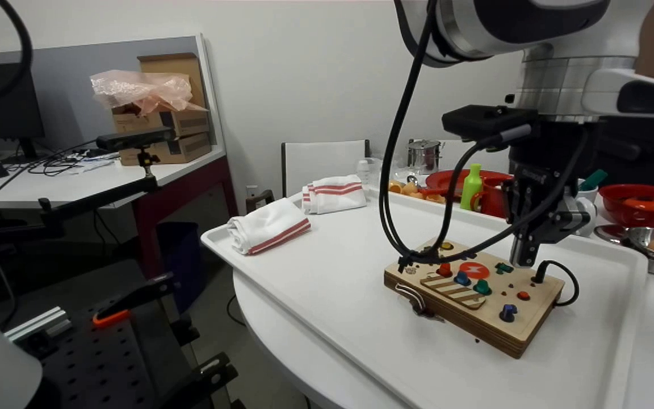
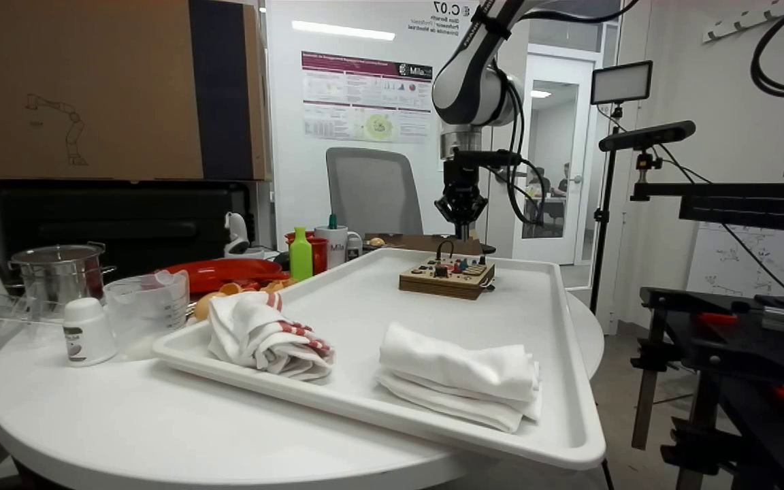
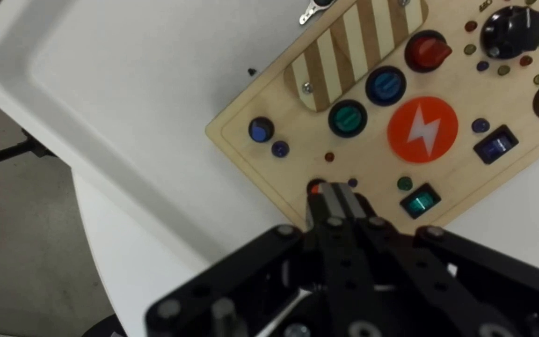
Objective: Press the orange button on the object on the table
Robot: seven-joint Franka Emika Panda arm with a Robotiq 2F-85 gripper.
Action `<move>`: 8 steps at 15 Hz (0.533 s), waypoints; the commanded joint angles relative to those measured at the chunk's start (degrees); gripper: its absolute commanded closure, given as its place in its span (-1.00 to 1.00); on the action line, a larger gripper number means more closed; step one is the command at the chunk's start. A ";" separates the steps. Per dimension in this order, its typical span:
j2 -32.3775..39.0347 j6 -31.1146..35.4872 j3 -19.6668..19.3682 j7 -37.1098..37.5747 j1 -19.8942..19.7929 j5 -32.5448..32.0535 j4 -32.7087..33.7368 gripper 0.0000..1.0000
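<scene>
1. In an exterior view, I have the gripper [image 1: 524,258] pointing down above the wooden board [image 1: 497,296], a flat pale rectangle with layered brown sides. The round orange button [image 1: 523,296] sits toward the board's right end, near a blue knob [image 1: 507,312]. Beneath, a smooth, rimmed white tray [image 1: 332,272] rests on a round table [image 1: 273,326]. At the tray's left end lies a folded cloth towel [image 1: 270,224] with red stripes, a second towel [image 1: 335,193] near it.

2. In an exterior view, I see a gap between gripper and board. The board lies at the tray's far end, the creased, soft towels at the near end. A slim green bottle [image 2: 301,254] stands upright beyond the left rim.

3. In the wrist view, my straight grey fingers [image 3: 331,201] are closed flat together. Their tips hide part of the orange button, seated in a dark ring. Farther right are a flat reddish disc [image 3: 422,129] with a white lightning bolt and a rectangular green switch [image 3: 420,201].
</scene>
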 commanded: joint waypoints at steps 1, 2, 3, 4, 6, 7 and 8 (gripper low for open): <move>3.26 -0.02 -0.49 1.18 -0.38 1.47 3.58 1.00; 3.74 -0.05 -0.59 1.52 -0.39 1.47 4.02 1.00; 4.15 -0.13 -0.60 1.68 -0.57 1.62 4.45 1.00; 4.54 0.04 -0.67 2.04 -0.51 1.59 4.69 1.00; 5.21 0.21 -0.67 2.26 -0.68 1.83 5.39 1.00; 5.48 0.30 -0.71 2.53 -0.64 1.87 5.68 1.00; 5.73 0.17 -0.72 2.72 -0.73 2.00 6.06 1.00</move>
